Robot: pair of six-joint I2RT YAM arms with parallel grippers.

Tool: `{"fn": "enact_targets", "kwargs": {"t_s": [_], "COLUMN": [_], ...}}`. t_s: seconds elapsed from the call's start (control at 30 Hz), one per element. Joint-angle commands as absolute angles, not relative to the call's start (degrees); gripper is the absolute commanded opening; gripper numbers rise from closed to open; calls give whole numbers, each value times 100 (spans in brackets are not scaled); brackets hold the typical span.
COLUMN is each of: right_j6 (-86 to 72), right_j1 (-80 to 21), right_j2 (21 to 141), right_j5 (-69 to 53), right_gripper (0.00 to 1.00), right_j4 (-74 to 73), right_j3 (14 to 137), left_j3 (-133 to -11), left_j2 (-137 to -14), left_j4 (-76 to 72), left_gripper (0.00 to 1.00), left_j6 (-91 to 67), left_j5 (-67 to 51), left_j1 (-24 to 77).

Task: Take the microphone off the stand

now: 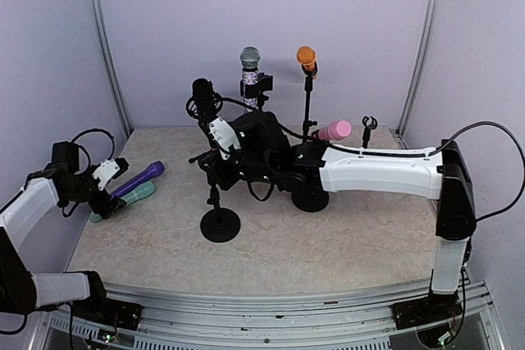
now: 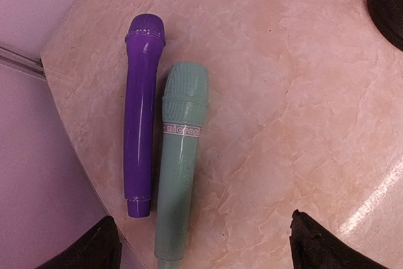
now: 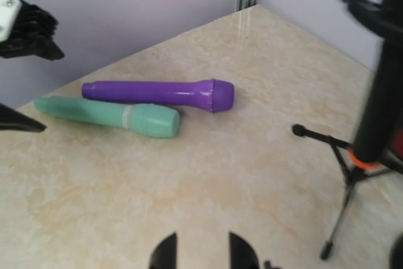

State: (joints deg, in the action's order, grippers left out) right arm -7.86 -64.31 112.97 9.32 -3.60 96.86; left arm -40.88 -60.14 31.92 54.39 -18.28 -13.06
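Observation:
Two microphones lie side by side on the table at the left, a purple one [image 2: 141, 111] and a green one [image 2: 182, 155]. My left gripper [image 2: 208, 245] hovers over their tail ends, open wide, nothing between its fingers. A black microphone [image 1: 203, 92] sits on a tripod stand [image 3: 346, 174]; a silver one [image 1: 249, 59] and an orange one [image 1: 306, 57] stand upright on stands behind. My right gripper [image 3: 203, 253] is beside the tripod, facing left. Its fingertips stand a narrow gap apart.
A pink microphone [image 1: 335, 130] leans at the back right, next to a small stand with a bare clip [image 1: 369, 124]. A round black stand base [image 1: 220, 225] sits mid-table under my right arm. The table's left edge [image 2: 69, 137] runs close by the purple microphone.

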Motion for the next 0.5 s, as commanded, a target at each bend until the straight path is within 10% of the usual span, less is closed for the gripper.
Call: {"fn": "enact_targets", "kwargs": {"t_s": [0.0, 0.47], "right_j6": [-1109, -1803], "right_j1": [-6545, -6463], "right_j2": [9902, 6973], "right_j5": [1331, 2853], "right_gripper": [0, 0], "right_j4": [-79, -1257], "right_j3": [8625, 5996], "left_j3": [-4298, -4636], "left_j2": [-5800, -5802], "left_j4": [3420, 3603], "left_gripper": [90, 91], "left_j6": [5298, 5031], "left_j5": [-2044, -1970], "left_j1": [-1133, -590]}}
